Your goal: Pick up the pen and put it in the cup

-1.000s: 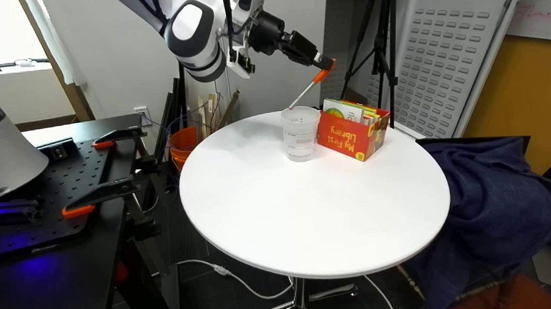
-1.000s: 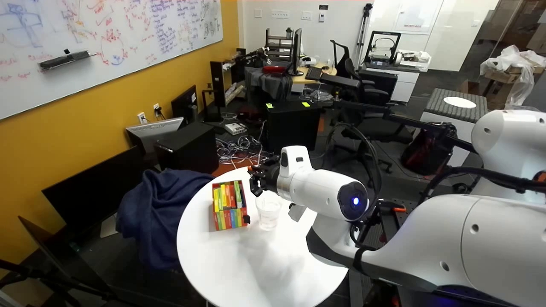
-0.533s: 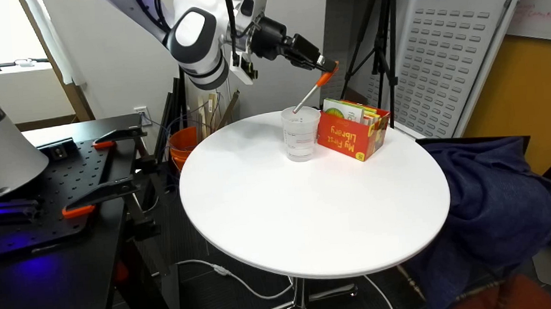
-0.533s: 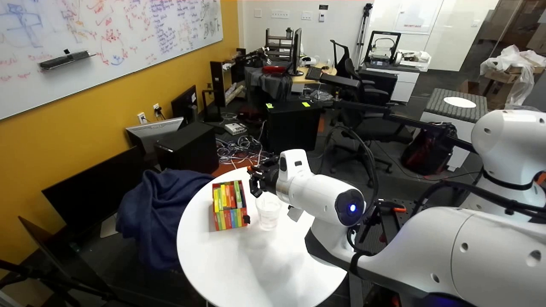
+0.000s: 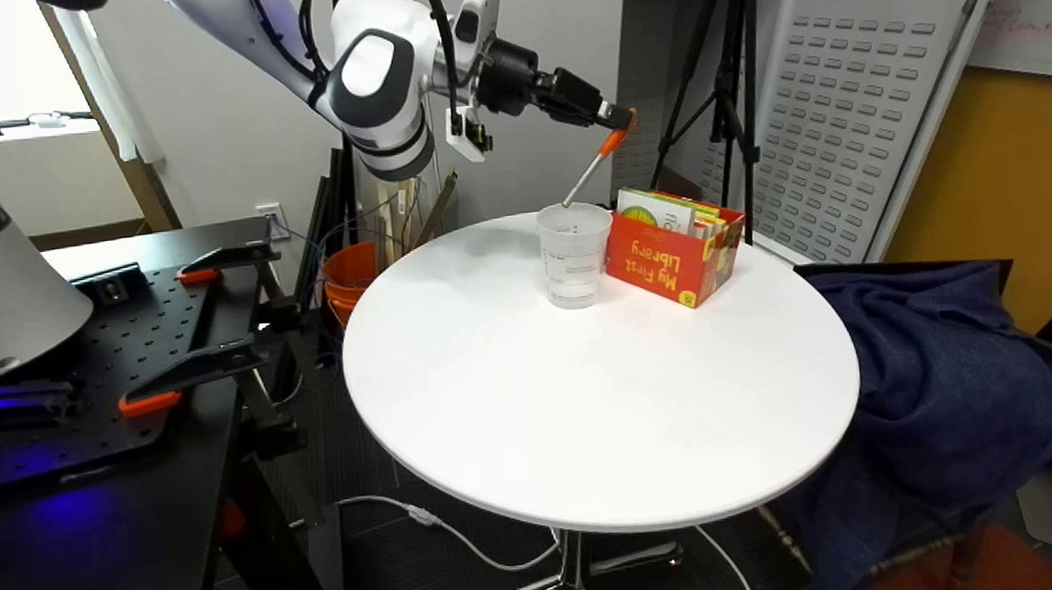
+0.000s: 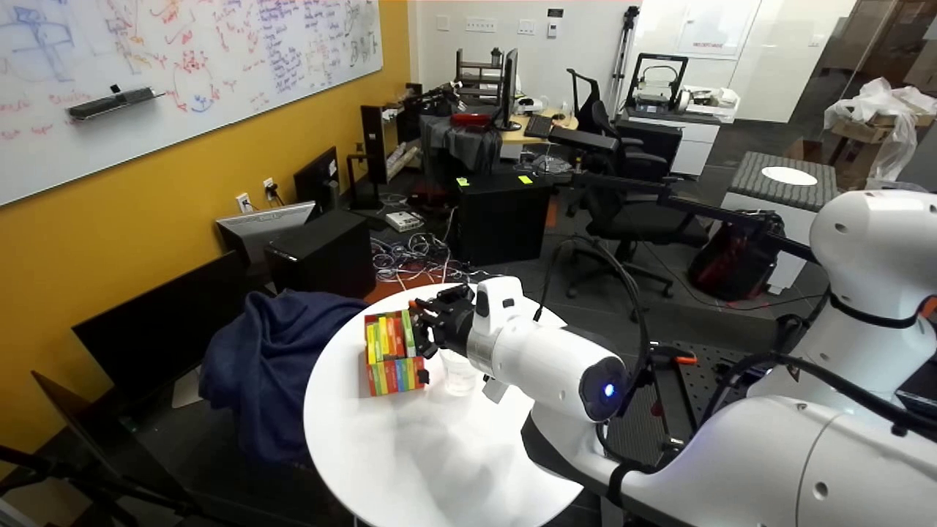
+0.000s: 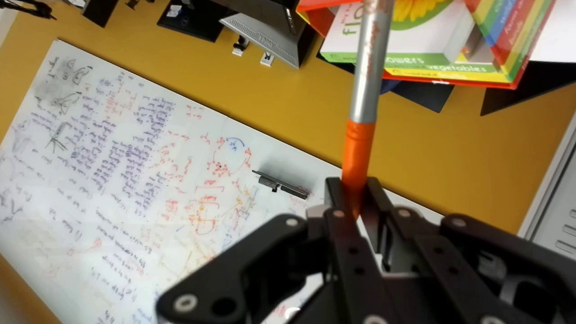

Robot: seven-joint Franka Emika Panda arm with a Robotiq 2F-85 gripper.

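The pen, orange with a silver-white length, slants down from my gripper in an exterior view [image 5: 607,151] and shows large in the wrist view [image 7: 366,76]. My gripper [image 7: 355,193] is shut on its orange end. The clear cup [image 5: 577,268] stands upright on the table. In that picture the pen's lower tip appears at the cup's far rim; whether it is over the opening or behind it I cannot tell. In an exterior view my gripper [image 6: 419,329] partly covers the cup [image 6: 460,378], and most of the pen is hidden. The cup is out of the wrist view.
A red and yellow box of small books [image 5: 658,263] stands right beside the cup on the round white table [image 5: 590,420]; it also shows close to the gripper in an exterior view [image 6: 395,359] and at the top of the wrist view [image 7: 427,45]. A black tripod [image 5: 724,87] stands behind.
In an exterior view, my gripper and the pen have shifted slightly left since half a second ago. In an exterior view, the gripper has moved down and left, closer to the book box.
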